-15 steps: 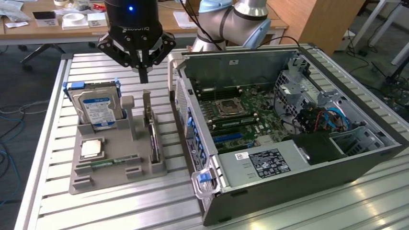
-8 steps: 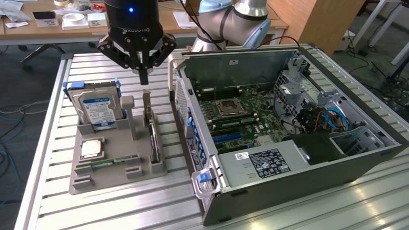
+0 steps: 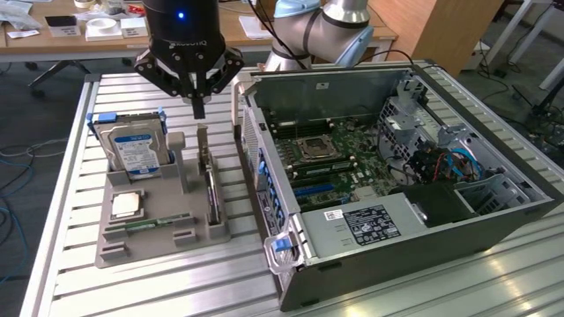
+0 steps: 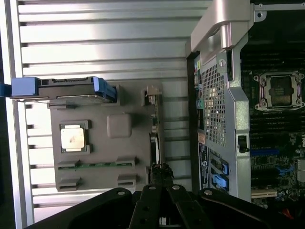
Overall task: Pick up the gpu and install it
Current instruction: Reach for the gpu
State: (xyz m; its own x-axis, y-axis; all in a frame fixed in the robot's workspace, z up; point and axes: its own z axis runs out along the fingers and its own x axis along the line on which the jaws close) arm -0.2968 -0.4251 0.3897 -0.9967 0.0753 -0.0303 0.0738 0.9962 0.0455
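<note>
- Pickup not done: gpu point(image 3: 210, 191) standing on edge in the gray holder tray point(image 3: 132, 247) on the bench point(image 3: 176, 290), on the tray's side at the exterior view's right, just beside the open PC case point(image 3: 379, 244).
- Install not done: nothing seated in the motherboard point(image 3: 352, 168) card slots, as far as visible.
- Hand point(image 3: 198, 109) fully closed, empty, hanging above the gpu, roughly in line with it, not touching.
- Judged: nearly whole task left.

My gripper point(image 3: 198, 109) is black, with a blue light glowing above it. The gpu point(image 3: 211, 195) is dark with a silver bracket. The tray point(image 3: 158, 247) is plain grey. The hard drive point(image 3: 132, 148) is silver, with a blue label and blue rails. The motherboard point(image 3: 348, 155) is green. The table point(image 3: 132, 290) is ribbed silver.
</note>
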